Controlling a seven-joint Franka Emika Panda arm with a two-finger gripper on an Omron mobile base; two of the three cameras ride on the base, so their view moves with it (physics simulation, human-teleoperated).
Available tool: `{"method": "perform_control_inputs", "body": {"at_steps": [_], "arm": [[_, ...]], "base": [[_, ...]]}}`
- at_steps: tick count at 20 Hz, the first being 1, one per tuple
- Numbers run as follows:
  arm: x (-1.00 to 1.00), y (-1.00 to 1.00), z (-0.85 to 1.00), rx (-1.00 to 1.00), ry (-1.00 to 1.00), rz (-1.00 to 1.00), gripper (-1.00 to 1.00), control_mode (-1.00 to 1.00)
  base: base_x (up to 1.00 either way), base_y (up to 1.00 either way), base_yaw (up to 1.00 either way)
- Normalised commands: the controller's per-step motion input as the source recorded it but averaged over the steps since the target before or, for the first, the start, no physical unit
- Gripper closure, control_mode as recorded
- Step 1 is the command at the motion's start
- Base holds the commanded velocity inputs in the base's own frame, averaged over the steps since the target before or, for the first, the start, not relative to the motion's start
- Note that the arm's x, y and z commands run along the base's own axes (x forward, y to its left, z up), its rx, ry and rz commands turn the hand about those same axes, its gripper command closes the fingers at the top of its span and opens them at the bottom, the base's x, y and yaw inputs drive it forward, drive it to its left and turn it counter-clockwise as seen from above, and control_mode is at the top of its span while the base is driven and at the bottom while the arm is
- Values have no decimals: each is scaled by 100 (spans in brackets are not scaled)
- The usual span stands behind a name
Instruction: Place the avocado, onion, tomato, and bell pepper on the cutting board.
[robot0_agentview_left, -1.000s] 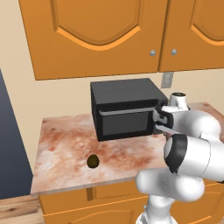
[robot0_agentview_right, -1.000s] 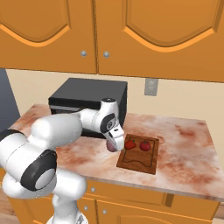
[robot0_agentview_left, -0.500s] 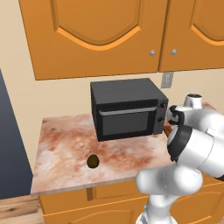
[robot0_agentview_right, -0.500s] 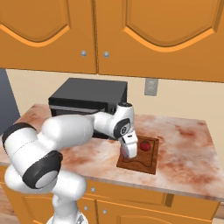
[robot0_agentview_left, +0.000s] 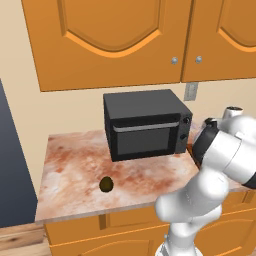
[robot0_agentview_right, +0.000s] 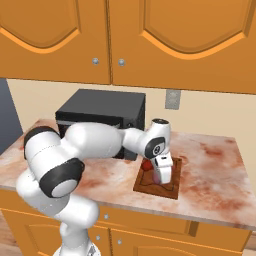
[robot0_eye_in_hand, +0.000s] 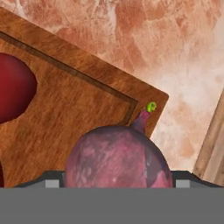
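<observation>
From the right base view I see the gripper (robot0_agentview_right: 163, 176) hanging over the board (robot0_agentview_right: 172, 190), which lies on the counter (robot0_agentview_right: 215, 175) just right of the microwave (robot0_agentview_right: 102, 112). In the hand view the onion (robot0_eye_in_hand: 118, 157) sits between the fingers, low in frame, its stem with a small green tip pointing toward the board's corner; I read the fingers as pinching the onion, though the tips themselves are mostly hidden behind it. I cannot tell whether the onion touches the wood. A red item (robot0_eye_in_hand: 13, 89) rests on the board at the left of the hand view; in the right base view red shows just behind the hand. In the left base view the avocado (robot0_agentview_left: 106, 184) lies alone on the counter in front of the microwave's left side, well apart from the board.
</observation>
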Motion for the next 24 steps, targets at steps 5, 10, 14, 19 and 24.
{"method": "perform_control_inputs", "body": {"at_steps": [5,10,14,19,24], "arm": [[23,-30,-28,3,0,0,100,-100],[16,-22,-26,2,0,0,100,-100],[2,-3,-18,1,0,0,100,-100],[-1,-4,-10,2,0,0,-100,-100],[-9,11,18,-1,0,0,-100,-100]], "base": [[0,0,0],[0,0,0],[0,0,0],[0,0,0],[0,0,0]]}}
